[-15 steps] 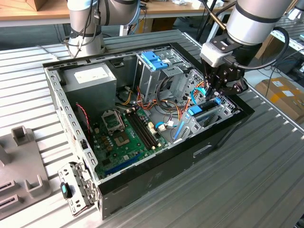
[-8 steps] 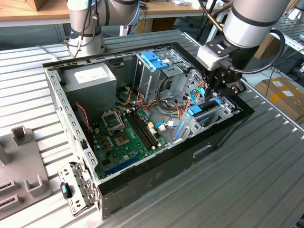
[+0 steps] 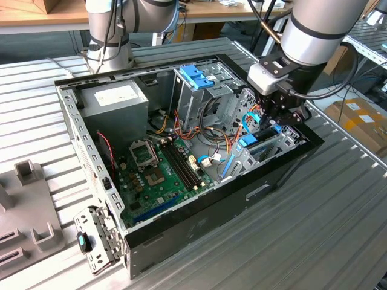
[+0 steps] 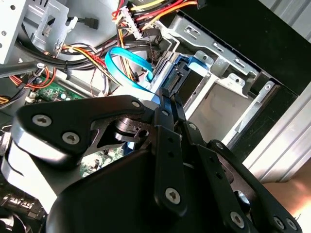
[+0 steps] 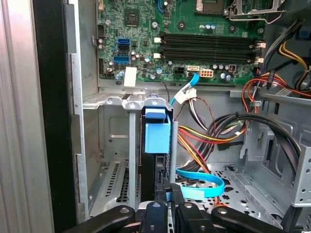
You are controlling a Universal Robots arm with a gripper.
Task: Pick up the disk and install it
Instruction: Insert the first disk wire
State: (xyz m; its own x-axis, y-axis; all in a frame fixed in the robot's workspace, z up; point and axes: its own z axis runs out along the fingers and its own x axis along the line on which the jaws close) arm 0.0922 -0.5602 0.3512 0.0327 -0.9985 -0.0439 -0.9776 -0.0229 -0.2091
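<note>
Arm (image 3: 315, 27): fat round tube, pale silver-grey, glossy. At my wrist sits a white block (image 3: 268, 77) with rounded corners and a dark patch on its upper face. Black cables (image 3: 347, 77) loop out from under the tube. Below the block, my gripper (image 3: 279, 115) is black all over. The second wrist view shows it as matte black link plates (image 4: 112, 111), rounded and layered, pinned with silver socket-head screws (image 4: 173, 195). One plate's edge shows bare grey metal. The housing (image 4: 112, 199) behind is smooth, black and curved.
</note>
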